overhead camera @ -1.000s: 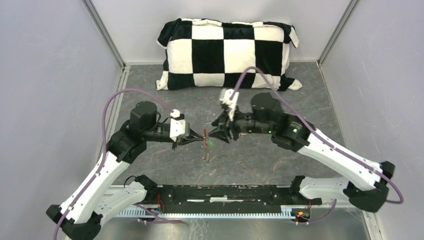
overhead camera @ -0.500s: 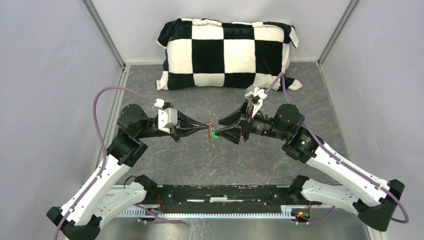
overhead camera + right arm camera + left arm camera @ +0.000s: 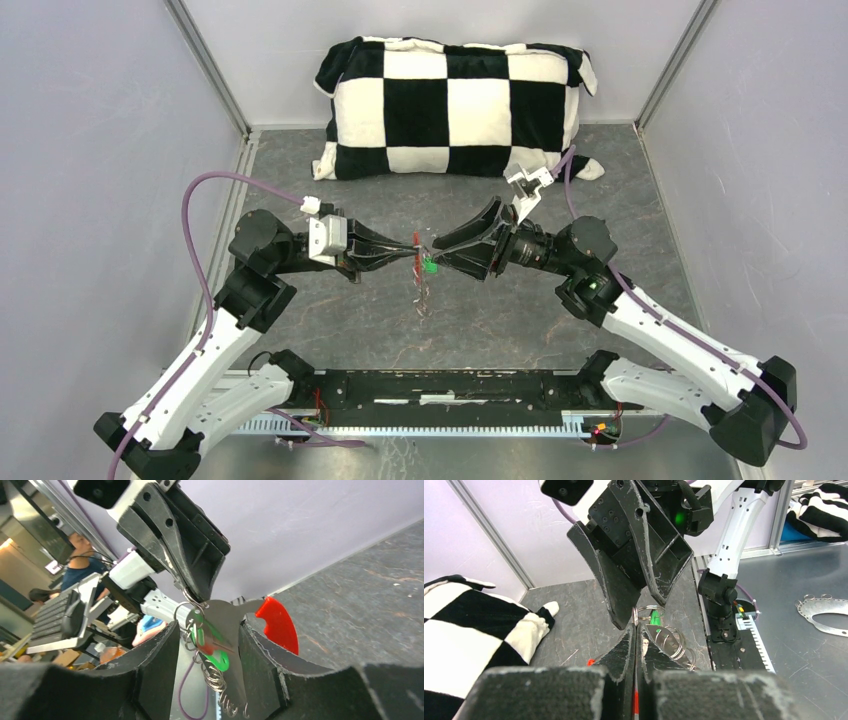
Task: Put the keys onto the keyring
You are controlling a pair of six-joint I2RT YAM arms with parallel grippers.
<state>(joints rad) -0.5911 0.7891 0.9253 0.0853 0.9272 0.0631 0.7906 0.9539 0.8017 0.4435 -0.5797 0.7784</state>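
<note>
Above the middle of the table my left gripper (image 3: pixel 411 252) is shut on a small wire ring at the edge of the keyring's flat tag, which shows silver and red (image 3: pixel 277 625). The thin silver keyring (image 3: pixel 644 612) sticks out past the left fingertips (image 3: pixel 626 641), and small chain links (image 3: pixel 674 642) hang from it. A green-headed key (image 3: pixel 218 658) hangs at the ring. My right gripper (image 3: pixel 436 256) faces the left one tip to tip. Its jaws stand apart, just short of the key and tag. I cannot make out a second key.
A black-and-white checkered pillow (image 3: pixel 455 105) lies against the back wall. Grey walls with metal posts close in the left and right sides. The arms' black base rail (image 3: pixel 450 385) runs along the near edge.
Both grippers have moved a little away from the bases with the keyring. The right arm has rolled its wrist. Its jaws now stand just short of the green key.
</note>
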